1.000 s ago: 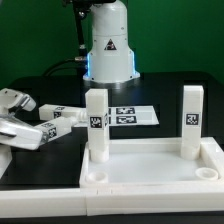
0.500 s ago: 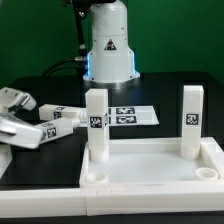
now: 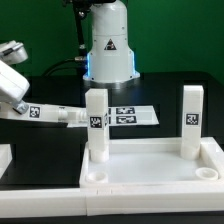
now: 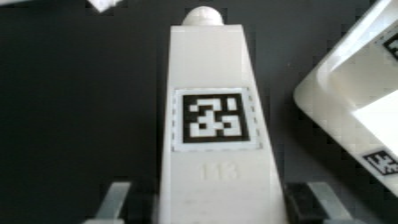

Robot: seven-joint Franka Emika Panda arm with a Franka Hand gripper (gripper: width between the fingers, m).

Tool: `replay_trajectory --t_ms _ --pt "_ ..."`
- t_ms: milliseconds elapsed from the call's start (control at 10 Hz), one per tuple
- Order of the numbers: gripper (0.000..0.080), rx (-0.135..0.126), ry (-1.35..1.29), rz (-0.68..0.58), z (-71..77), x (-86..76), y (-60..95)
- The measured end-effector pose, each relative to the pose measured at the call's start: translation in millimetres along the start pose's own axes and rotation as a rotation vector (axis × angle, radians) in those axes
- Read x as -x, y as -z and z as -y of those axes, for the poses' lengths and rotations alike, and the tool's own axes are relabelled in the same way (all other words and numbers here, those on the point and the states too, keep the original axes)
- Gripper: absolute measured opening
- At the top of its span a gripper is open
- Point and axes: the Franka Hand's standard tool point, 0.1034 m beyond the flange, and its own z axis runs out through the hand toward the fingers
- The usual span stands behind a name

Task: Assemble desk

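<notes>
Wrist cam: gripper (image 4: 215, 205) clamped on a white square leg (image 4: 214, 90).

Fingers (image 4: 118, 202) sit flush against both side faces of the leg, which runs lengthwise away from the camera and ends in a rounded peg (image 4: 208, 16). A black-and-white tag (image 4: 215, 118) faces the camera mid-leg. Black table (image 4: 71, 100) behind. A second white piece (image 4: 356, 90) lies beside the leg, cut off by the frame, type unclear.

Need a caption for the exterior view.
Gripper holds a third leg; two legs stand upright in the desk panel.
</notes>
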Motion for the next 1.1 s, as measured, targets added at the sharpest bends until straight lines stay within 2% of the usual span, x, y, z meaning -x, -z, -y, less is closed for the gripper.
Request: replay_trajectory --t_ms 100,200,300,400,500,700,800,900,1000,1100 --pt "0.0284 0.005 0.006 -0.069 8.2 -4.4 6.2" --pt "0.0284 0.009 0.055 -0.176 39.2 -8.3 29.0" --pt "0.0284 0.032 0.114 -0.258 75.2 -0.5 52.7" --pt "0.0284 0.063 0.153 -0.356 106.3 4.7 67.1" --pt "0.0284 0.069 0.194 -0.431 123.1 9.3 66.6" --pt "0.0284 0.061 0.199 -0.564 121.2 2.9 66.1" --pt "0.0284 0.061 0.214 -0.65 129.2 2.8 67.7" --pt "0.0284 0.101 0.255 -0.722 151.5 13.0 64.0" --pt "0.0284 0.098 0.296 -0.824 187.6 27.8 55.6" --pt "0.0284 0.093 0.356 -0.888 220.9 47.4 37.4"
